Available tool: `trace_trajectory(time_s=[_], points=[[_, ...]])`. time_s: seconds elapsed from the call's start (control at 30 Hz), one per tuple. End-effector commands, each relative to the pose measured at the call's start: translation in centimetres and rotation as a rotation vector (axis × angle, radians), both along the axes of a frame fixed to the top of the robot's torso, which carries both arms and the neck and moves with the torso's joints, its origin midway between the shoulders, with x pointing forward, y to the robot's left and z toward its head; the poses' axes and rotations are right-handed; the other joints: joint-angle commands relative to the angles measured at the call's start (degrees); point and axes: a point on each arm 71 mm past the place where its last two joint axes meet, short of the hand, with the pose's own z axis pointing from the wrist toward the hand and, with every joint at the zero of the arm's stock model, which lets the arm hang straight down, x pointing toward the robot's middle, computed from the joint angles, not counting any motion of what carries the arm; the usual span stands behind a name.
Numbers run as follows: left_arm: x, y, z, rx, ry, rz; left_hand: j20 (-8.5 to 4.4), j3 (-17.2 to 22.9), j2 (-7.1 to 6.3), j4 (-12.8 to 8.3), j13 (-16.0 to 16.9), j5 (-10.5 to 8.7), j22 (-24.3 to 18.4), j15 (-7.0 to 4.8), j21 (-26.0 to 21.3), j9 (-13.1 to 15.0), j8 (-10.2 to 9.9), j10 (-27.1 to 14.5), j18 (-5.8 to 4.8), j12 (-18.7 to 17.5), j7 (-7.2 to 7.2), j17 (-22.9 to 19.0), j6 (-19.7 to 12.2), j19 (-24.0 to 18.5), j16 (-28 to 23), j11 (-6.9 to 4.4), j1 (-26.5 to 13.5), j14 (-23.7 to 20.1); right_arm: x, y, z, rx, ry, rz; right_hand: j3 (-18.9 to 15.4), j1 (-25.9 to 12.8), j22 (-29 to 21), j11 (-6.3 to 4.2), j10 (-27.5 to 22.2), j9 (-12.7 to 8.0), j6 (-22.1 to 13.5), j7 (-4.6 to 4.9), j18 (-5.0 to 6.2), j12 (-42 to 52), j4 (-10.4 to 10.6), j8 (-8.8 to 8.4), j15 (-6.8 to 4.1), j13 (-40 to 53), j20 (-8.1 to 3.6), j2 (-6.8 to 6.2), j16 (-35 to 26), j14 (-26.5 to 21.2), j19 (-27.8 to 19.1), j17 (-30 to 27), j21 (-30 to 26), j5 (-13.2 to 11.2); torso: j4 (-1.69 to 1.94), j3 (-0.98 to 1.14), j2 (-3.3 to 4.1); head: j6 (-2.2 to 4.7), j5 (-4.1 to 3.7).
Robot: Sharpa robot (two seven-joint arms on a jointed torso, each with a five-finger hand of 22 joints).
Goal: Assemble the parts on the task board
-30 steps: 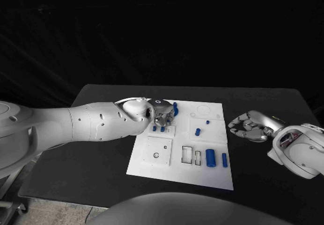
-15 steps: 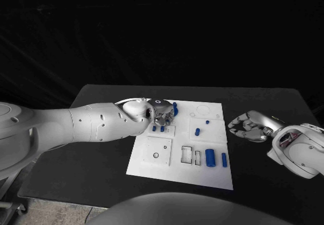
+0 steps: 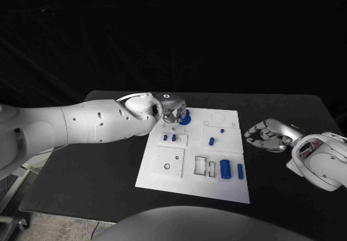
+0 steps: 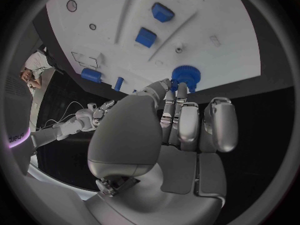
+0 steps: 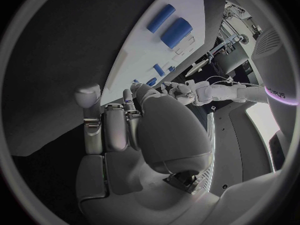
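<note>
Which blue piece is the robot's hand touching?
The round blue gear with a toothed edge, at the far end of the white board. The left hand has its fingers on it; the other blue pieces lie untouched.

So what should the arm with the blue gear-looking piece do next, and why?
Probably grip it and lift it gently off the task board. The left hand is at a round blue toothed part at the board's far edge, while the right hand hovers curled above the table beside the board, holding nothing.
</note>
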Motion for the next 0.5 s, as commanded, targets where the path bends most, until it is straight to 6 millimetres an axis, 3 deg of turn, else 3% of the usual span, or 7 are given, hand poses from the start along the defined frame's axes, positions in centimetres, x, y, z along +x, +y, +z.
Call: trace_trajectory(time_s=[0.03, 0.23, 0.5], points=[[0.2, 0.4, 1.4, -0.018, -0.004, 0.008, 0.05, -0.4, -0.49, -0.01, -0.19, -0.35, 11.17, -0.25, -0.29, -0.13, -0.37, 0.46, -0.17, -0.5, -0.11, -0.22, 0.2, 0.16, -0.41, -0.05, -0.31, -0.36, 0.0, 0.1, -0.1, -0.004, 0.016, 0.006, 0.4, 0.17, -0.13, 0.41, -0.01, 0.06, 0.5, 0.06, 1.12, -0.36, -0.16, 0.31, 0.34, 8.96, 0.11, 0.07, -0.37, 2.09, -0.41, 0.66, -0.59, 0.39, -0.04, 0.04, -0.07, 0.01, -0.16], [0.0, 1.4, 2.2, 0.021, 0.031, 0.011, 0.06, -0.57, -0.6, 0.12, -0.61, -1.04, 11.19, -0.34, -0.28, -0.37, -0.78, 0.61, -0.19, -0.91, -0.33, -0.55, 0.28, 0.18, -0.62, -0.24, -0.29, -0.51, 0.1, 0.1, -0.2, -0.004, 0.02, 0.007, 0.49, 0.18, -0.22, 0.42, -0.12, 0.07, 0.49, 0.07, 1.16, -0.49, -0.21, 0.31, 0.36, 8.84, 0.13, 0.09, -0.54, 2.02, -0.52, 0.51, -0.89, 0.4, 0.03, 0.09, -0.11, 0.01, 0.01], [-0.8, 2.0, 0.0, 0.064, 0.1, 0.012, 0.05, -0.62, -0.63, 0.15, -0.78, -1.31, 11.15, -0.4, -0.41, -0.47, -0.93, 0.64, -0.16, -1.08, -0.39, -0.75, 0.35, 0.08, -0.73, -0.3, -0.24, -0.61, 0.1, 0.1, -0.2, -0.002, 0.02, 0.008, 0.52, 0.18, -0.25, 0.43, -0.15, 0.07, 0.48, 0.07, 1.17, -0.52, -0.22, 0.3, 0.36, 8.82, 0.13, 0.09, -0.57, 2.01, -0.55, 0.49, -0.96, 0.4, 0.04, -0.05, 0.09, 0.01, -0.16]])
